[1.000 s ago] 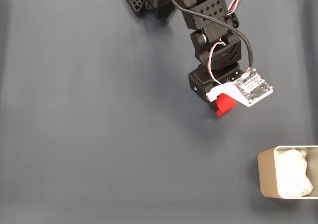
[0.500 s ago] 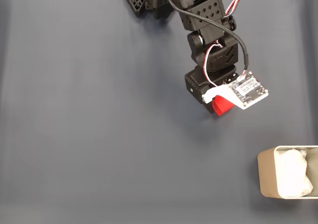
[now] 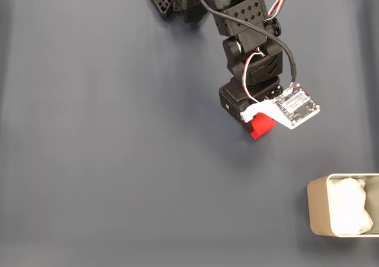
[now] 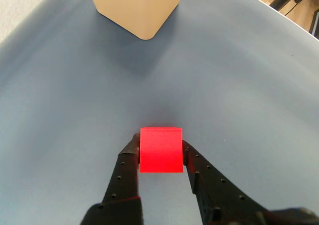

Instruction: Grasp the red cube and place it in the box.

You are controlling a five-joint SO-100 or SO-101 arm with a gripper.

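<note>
The red cube (image 4: pixel 160 149) is sitting squarely between the two black fingers (image 4: pixel 125 170) of the hand (image 4: pixel 160 147), and both fingers are pressing against its side faces, so the hand is holding the cube in a narrow grip; in the wrist view the cube's front face is standing a little past the fingertips, its top edge level; whether its underside is touching the bench (image 4: pixel 249 100) I cannot tell from there. In the fixed view the cube (image 3: pixel 259 126) is peeking out from beneath the arm's white bracket and the white circuit board (image 3: pixel 297 105), with the black arm (image 3: pixel 246 18) reaching down from the top edge of the picture; a faint shadow is lying on the grey-blue bench (image 3: pixel 106 137) just below and left of the cube.

The box (image 3: pixel 341 212) is standing well apart from the hand, at the lower right corner of the fixed view, partly cut off by the edge, with crumpled white lining showing inside its beige walls; in the wrist view the box (image 4: pixel 134 5) is appearing ahead of the hand at the top of the picture, one rounded corner pointing toward the cube, a soft shadow spreading under it.
</note>
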